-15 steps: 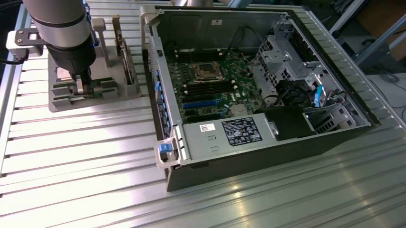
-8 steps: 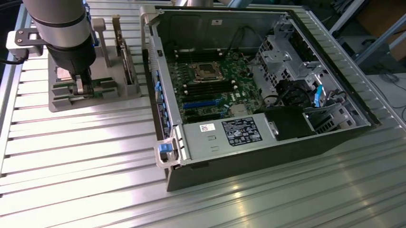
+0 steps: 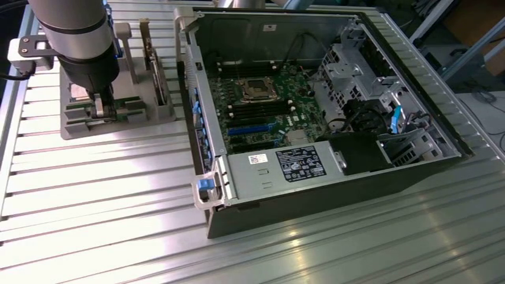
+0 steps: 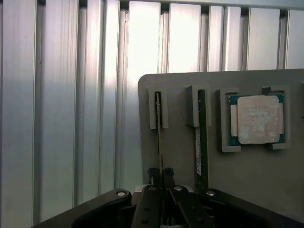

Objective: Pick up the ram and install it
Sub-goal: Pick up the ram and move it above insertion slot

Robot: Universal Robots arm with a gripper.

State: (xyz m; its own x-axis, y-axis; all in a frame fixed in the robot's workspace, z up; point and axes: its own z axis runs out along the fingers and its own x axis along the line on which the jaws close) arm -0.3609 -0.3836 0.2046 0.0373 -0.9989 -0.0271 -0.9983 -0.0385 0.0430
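Note:
The ram (image 4: 158, 137) is a thin green stick that stands on edge in a slot of the grey holder (image 4: 247, 175). My gripper (image 4: 160, 175) has come down over the ram's middle, and its two black fingers (image 4: 153, 175) are pressed against the stick's two sides. A second, similar stick (image 4: 199, 142) stands in the neighbouring slot, apart from the fingers. In the exterior view the gripper (image 3: 101, 111) reaches down into the holder (image 3: 79, 127) at that view's left, and a little green (image 3: 120, 106) shows beside it.
A square silver CPU chip (image 4: 256, 118) lies in a pocket of the holder beyond the second stick. The open computer case (image 3: 213, 148) lies at the exterior view's right, with its green motherboard (image 3: 272, 121) exposed. The ribbed metal table (image 3: 94, 201) lies all around.

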